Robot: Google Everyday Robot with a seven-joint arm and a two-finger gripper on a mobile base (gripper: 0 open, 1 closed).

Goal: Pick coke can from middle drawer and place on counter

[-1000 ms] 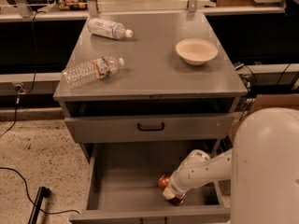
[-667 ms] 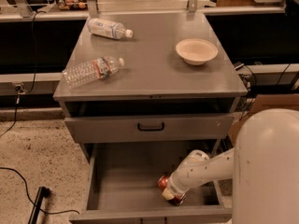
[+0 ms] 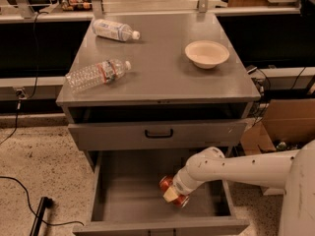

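The coke can [image 3: 167, 184] is red and lies inside the open middle drawer [image 3: 123, 195], toward its right side. My gripper [image 3: 173, 194] is down in the drawer at the can, with a beige fingertip [image 3: 170, 194] across the can's front. The white arm reaches in from the right. The counter [image 3: 157, 68] is the grey top of the cabinet, above and behind the drawer.
Two clear plastic bottles [image 3: 96, 74] [image 3: 114, 30] lie on the counter's left side. A white bowl [image 3: 206, 53] sits at its right. A closed drawer front with a black handle [image 3: 158, 133] overhangs the open drawer. A cardboard box [image 3: 280, 124] stands at the right; a cable [image 3: 29, 200] lies on the floor.
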